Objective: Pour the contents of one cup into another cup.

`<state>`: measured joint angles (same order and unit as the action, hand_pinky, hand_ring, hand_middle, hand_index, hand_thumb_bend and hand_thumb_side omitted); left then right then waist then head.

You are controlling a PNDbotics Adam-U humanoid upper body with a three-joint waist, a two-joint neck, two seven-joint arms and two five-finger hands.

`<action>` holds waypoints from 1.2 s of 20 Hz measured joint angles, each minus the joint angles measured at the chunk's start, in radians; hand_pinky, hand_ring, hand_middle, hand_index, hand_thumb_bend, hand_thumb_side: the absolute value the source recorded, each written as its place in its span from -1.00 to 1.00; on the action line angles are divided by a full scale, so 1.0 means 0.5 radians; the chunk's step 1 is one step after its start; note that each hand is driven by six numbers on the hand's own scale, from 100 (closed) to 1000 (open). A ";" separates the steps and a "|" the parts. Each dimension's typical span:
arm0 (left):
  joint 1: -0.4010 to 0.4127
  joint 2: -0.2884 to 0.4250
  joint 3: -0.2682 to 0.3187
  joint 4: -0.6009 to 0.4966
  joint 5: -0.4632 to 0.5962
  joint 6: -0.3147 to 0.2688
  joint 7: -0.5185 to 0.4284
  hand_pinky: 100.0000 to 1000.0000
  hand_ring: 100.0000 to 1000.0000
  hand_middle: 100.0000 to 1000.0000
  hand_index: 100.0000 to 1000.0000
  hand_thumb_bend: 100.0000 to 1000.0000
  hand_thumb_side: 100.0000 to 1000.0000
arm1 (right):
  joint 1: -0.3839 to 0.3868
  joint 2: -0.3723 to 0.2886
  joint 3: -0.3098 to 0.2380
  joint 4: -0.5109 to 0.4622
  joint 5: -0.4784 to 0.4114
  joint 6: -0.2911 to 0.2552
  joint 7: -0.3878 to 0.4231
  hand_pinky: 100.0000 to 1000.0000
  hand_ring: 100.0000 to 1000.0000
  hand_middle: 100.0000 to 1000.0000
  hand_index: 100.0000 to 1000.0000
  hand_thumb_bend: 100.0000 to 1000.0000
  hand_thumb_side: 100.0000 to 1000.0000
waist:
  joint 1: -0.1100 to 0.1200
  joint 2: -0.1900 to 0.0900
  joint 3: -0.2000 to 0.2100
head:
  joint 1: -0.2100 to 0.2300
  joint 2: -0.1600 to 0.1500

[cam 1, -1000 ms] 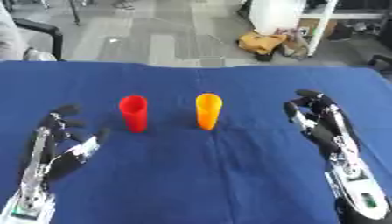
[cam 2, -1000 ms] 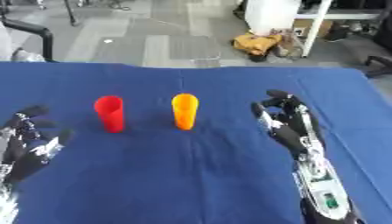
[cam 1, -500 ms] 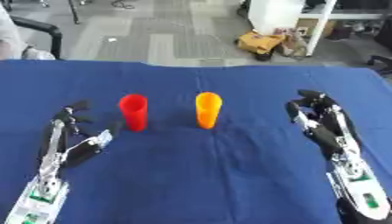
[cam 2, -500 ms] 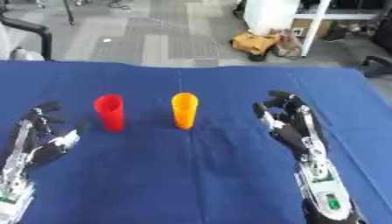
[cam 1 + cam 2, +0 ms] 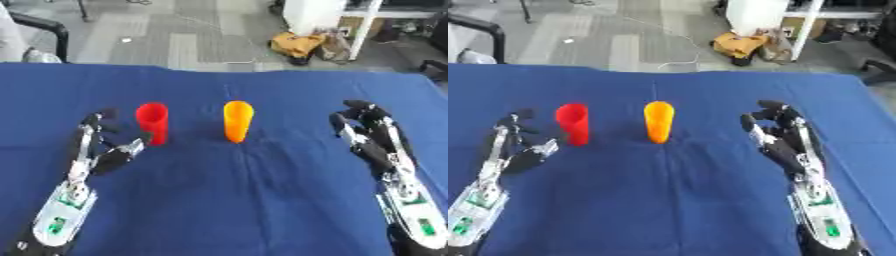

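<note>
- Blue cloth-covered table [image 5: 236, 200] fills most of both views; its far edge runs across the upper part, grey floor beyond.
- Red plastic cup [image 5: 152, 122] stands upright, left of centre on the cloth.
- Orange plastic cup [image 5: 237, 120] stands upright just right of the red one, a clear strip of cloth between them, not touching.
- Both cups sit well back from the far table edge and well in from the side edges.
- Left hand [image 5: 103, 150] lies on the left, fingers curved and pointing right, thumb spread toward the red cup; it grasps nothing. Thumb tip is near the cup's base, contact not clear.
- Right hand [image 5: 372, 137] lies on the right, fingers slightly bent but relaxed and apart, holding nothing; well apart from the orange cup, with open cloth between.
- Wide bare cloth in front of the cups, between the two forearms, down to the near edge.
- Right hand is closer to the right table edge than the left hand is to the left edge.
</note>
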<state>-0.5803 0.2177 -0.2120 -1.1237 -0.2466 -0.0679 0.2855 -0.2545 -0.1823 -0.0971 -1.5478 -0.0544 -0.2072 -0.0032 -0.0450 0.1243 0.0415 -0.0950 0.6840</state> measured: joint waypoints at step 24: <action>-0.305 0.024 -0.022 0.336 -0.045 -0.069 0.018 -0.25 0.16 0.38 0.63 0.32 -0.35 | -0.002 0.023 0.024 0.010 0.000 -0.009 0.028 -0.23 0.35 -0.08 0.38 -0.08 -0.47 | -0.035 0.050 -0.071 | 0.046 0.002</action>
<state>-0.7327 0.2297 -0.2231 -0.9556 -0.2690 -0.1026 0.2946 -0.2556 -0.1707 -0.0850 -1.5426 -0.0544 -0.2119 0.0108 -0.0624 0.1494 0.0059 -0.0721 0.6853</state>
